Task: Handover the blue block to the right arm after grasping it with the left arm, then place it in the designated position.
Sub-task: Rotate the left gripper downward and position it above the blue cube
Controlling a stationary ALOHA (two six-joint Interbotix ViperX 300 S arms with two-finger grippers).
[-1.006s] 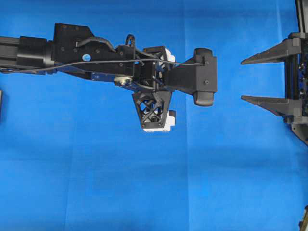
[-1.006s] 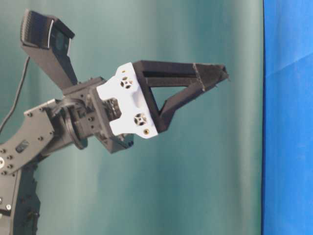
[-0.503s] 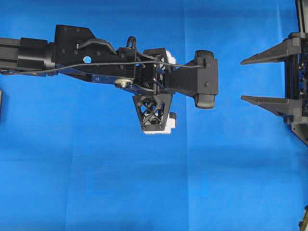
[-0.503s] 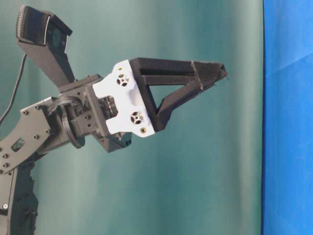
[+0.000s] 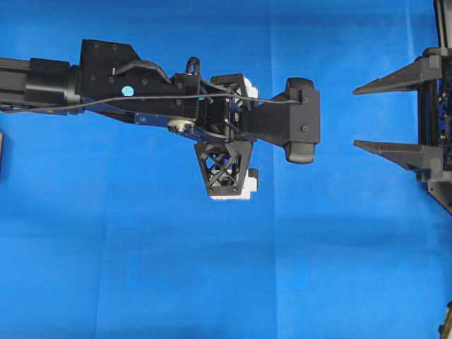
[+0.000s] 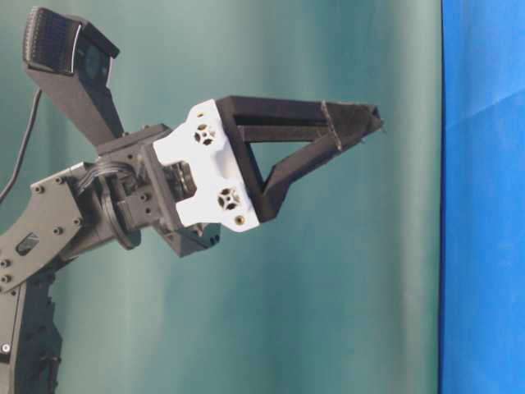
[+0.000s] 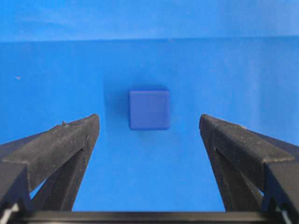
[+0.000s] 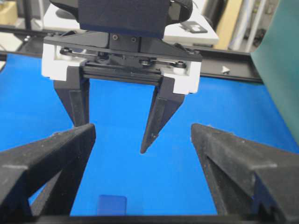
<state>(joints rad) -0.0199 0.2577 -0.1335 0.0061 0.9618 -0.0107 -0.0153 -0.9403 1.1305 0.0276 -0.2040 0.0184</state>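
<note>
The blue block (image 7: 149, 109) lies on the blue cloth, seen in the left wrist view centred beyond and between the fingertips. My left gripper (image 7: 148, 119) hangs above it, open and pointing down, touching nothing. From overhead the left gripper (image 5: 227, 134) and its arm hide the block. The right wrist view shows the block (image 8: 112, 205) low in the frame, under the left gripper's black fingers (image 8: 156, 119). My right gripper (image 8: 142, 127) is open and empty; overhead the right gripper (image 5: 357, 118) stays at the right edge. The designated position is out of view.
Blue cloth (image 5: 141, 268) covers the table. A teal backdrop (image 6: 328, 312) stands behind it. The left arm (image 5: 106, 78) stretches in from the left, with its wrist camera (image 5: 302, 120) facing the cloth. Lab clutter (image 8: 233, 18) sits beyond the table's far edge.
The left gripper has shifted very slightly and its wrist has tilted a little. Both grippers stay open. The right gripper has not moved.
</note>
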